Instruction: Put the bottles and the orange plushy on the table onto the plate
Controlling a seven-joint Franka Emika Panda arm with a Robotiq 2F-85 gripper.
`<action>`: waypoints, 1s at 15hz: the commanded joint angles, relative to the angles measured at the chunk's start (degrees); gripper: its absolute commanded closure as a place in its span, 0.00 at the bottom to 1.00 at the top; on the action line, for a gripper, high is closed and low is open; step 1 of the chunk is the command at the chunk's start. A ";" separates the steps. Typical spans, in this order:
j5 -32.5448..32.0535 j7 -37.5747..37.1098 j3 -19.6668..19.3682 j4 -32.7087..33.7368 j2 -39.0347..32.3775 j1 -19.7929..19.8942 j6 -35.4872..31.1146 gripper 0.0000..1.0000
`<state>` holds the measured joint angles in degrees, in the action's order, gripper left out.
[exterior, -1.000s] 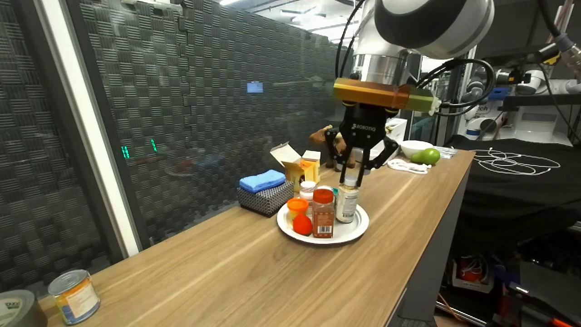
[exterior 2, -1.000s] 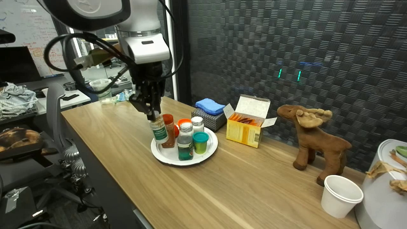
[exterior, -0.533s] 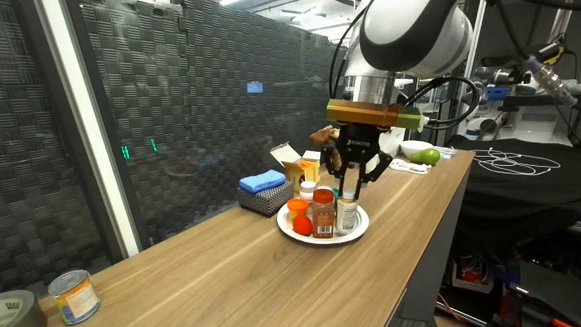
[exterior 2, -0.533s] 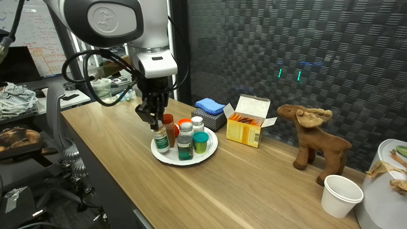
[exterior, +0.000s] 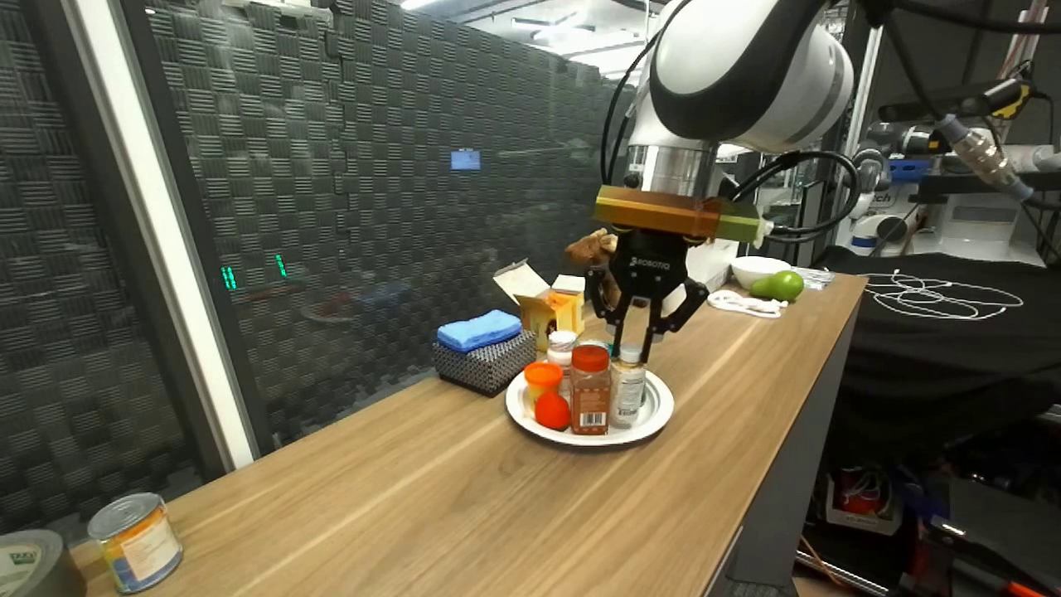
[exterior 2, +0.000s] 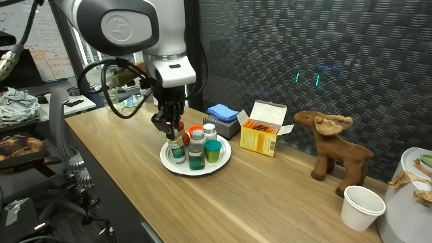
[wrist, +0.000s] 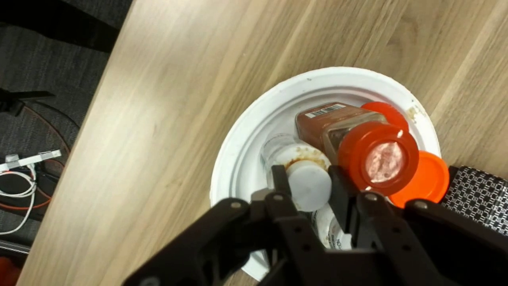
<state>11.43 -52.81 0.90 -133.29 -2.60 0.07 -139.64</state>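
– Holding something, is your gripper [exterior: 631, 355]?
– Yes, closed on the white-capped bottle [exterior 2: 177, 152], on or just above the plate [wrist: 229, 163]; I cannot tell which. If I release before its base stands flat, it may topple against the red-capped jar [exterior: 590, 394].
– Other containers?
– Near the plate, the yellow box [exterior 2: 258, 145] contains orange packets [exterior 2: 258, 127].

Robotics lab, cabled robot arm [exterior: 729, 70], scribbled-on whiteboard [exterior 2: 45, 38]

In an exterior view, a folded blue cloth [exterior: 479, 330] tops a patterned box [exterior: 487, 366], a tin can [exterior: 139, 546] near left.
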 commanded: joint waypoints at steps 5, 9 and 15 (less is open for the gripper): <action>5.22 6.28 -0.95 3.63 -4.20 0.19 -0.84 0.86; 4.39 5.31 -2.01 3.08 -3.56 0.38 -1.65 0.44; 2.40 8.98 -2.58 -0.02 4.43 0.77 10.55 0.01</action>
<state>14.92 -46.74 -1.44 -131.16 -4.51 0.62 -137.20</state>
